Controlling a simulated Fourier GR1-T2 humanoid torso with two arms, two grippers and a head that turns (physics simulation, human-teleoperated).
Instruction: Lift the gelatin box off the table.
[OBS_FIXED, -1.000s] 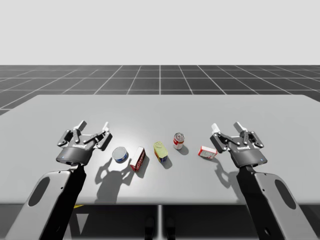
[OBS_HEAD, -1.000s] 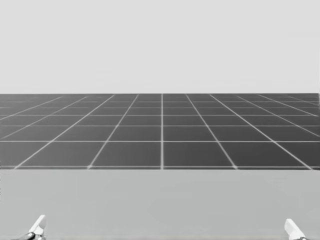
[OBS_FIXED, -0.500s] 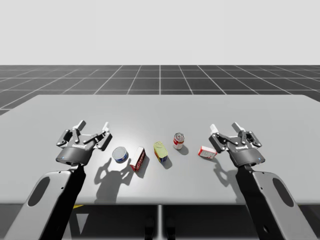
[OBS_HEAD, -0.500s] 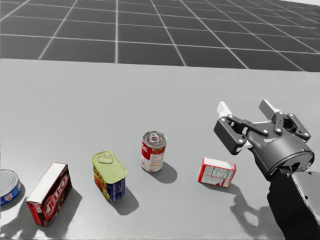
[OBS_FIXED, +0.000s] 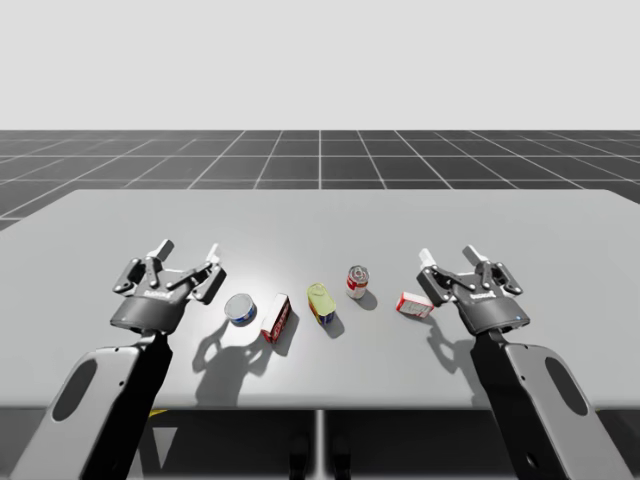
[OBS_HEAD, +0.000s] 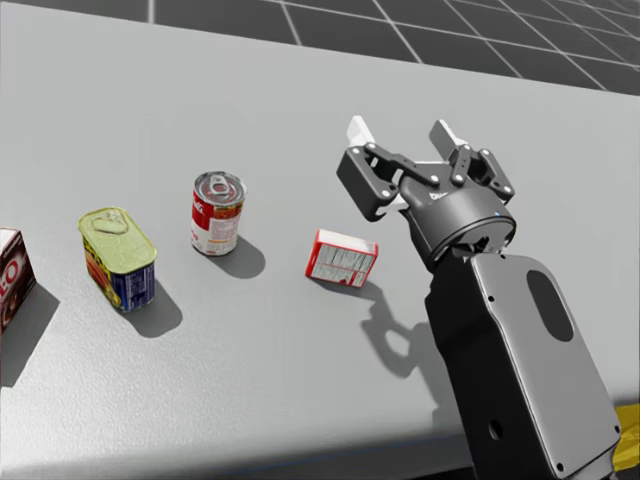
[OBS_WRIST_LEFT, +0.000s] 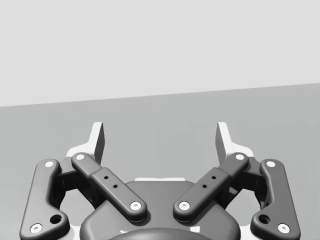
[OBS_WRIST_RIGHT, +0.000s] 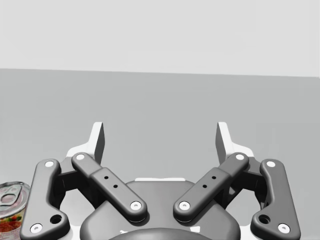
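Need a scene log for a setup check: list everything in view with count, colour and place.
Table: one, grey, under everything.
Flat can: one, blue, row's left end.
Tall box: one, dark red, beside flat can.
Tin: one, yellow-green and blue, mid-row.
Round can: one, red and white, upright, right of tin.
Small box: one, red and white, lying at row's right end.
Arms: two, dark grey, from near edge.
Left pincer: one, dark grey, open, beside flat can.
Right pincer: one, dark grey, open, beside small box.
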